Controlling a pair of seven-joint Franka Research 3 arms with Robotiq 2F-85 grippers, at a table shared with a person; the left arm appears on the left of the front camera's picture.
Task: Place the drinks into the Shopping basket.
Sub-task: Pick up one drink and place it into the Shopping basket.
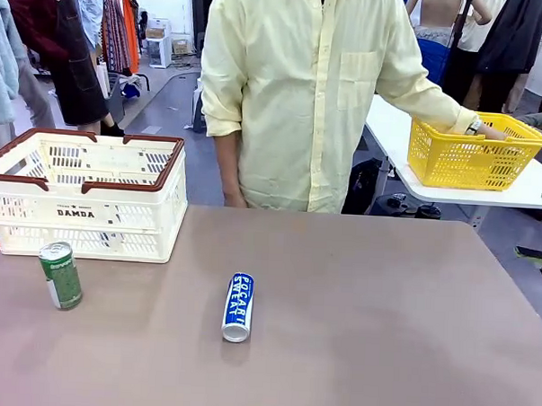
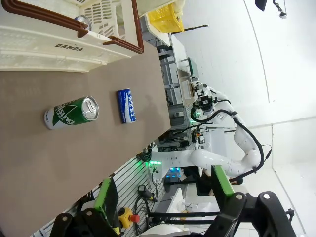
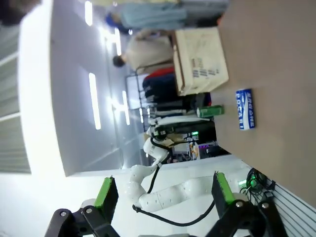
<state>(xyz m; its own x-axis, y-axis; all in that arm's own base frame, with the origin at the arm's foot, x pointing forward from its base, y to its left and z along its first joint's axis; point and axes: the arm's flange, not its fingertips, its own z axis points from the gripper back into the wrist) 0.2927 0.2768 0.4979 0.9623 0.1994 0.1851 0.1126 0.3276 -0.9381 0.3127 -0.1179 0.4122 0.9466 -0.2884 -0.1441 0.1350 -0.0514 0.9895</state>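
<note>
The cream Shopping basket [image 1: 81,214] with a red-brown rim stands at the table's far left. In front of it a green can [image 1: 61,275] stands upright. A blue "POCARI SWEAT" can [image 1: 238,307] lies on its side near the table's middle. In the left wrist view, the basket [image 2: 59,49], green can [image 2: 69,112] and blue can [image 2: 127,105] lie far beyond my open left gripper [image 2: 165,197]. A silver can end [image 2: 83,20] peeks over the basket's rim. My right gripper [image 3: 164,195] is open and empty, far from the basket [image 3: 200,59], green can [image 3: 210,111] and blue can [image 3: 245,116].
A person in a pale yellow shirt [image 1: 303,96] stands at the table's far edge, one hand on a yellow mesh basket [image 1: 471,156] on a white side table at the right. The brown table [image 1: 382,334] is bare at the right and front.
</note>
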